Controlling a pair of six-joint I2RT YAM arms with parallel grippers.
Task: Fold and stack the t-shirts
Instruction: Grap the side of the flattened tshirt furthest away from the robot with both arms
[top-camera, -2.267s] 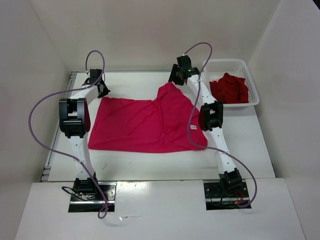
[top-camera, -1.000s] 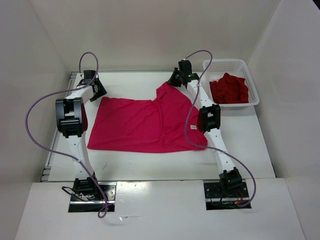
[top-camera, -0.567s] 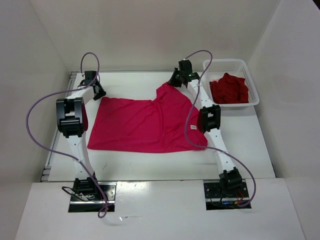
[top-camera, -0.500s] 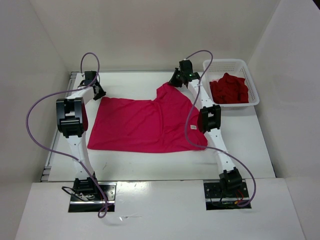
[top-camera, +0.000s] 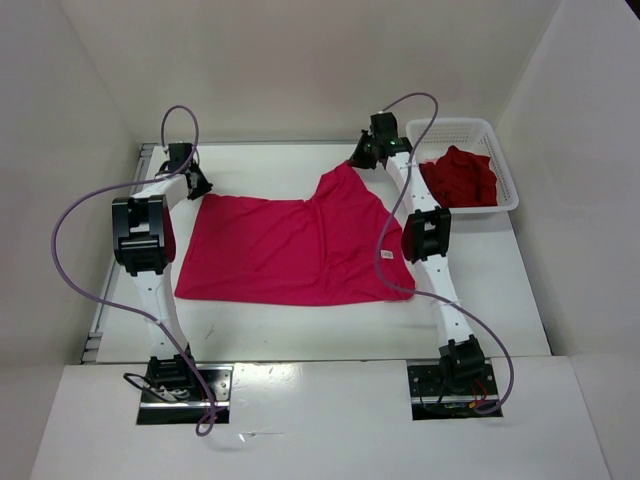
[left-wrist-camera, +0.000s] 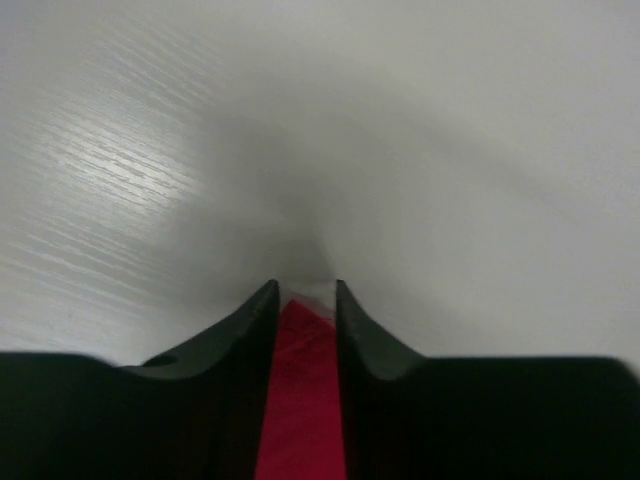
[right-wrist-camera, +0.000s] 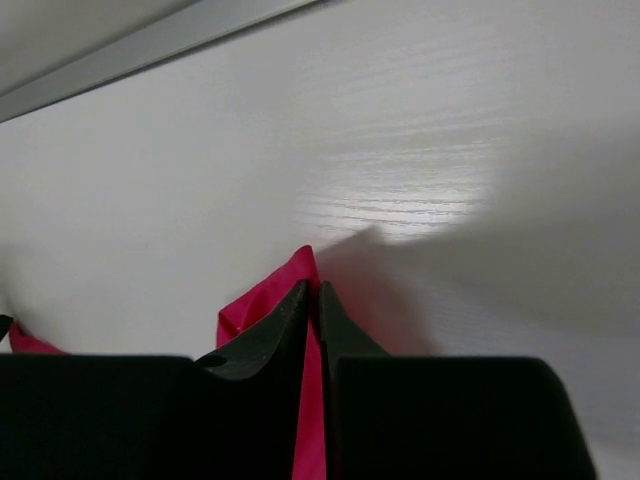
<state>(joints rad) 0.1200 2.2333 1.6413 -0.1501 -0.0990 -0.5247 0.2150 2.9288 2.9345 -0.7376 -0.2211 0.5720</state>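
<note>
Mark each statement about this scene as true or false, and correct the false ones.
1. The magenta t-shirt lies spread on the table. True.
2. The dark red t-shirt lies on the table beside the basket. False: it lies inside the basket.
3. The right gripper pinches the magenta t-shirt's cloth. True.
4. The left gripper has nothing between its fingers. False: magenta cloth sits between them.
5. The basket stands at the table's near left. False: far right.

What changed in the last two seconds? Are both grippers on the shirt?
The left gripper closed on the far-left corner of the magenta t-shirt. The right gripper, pinching the far-right corner, pulled it right toward the white basket. The near hem and the dark red t-shirt in the basket stayed put.
</note>
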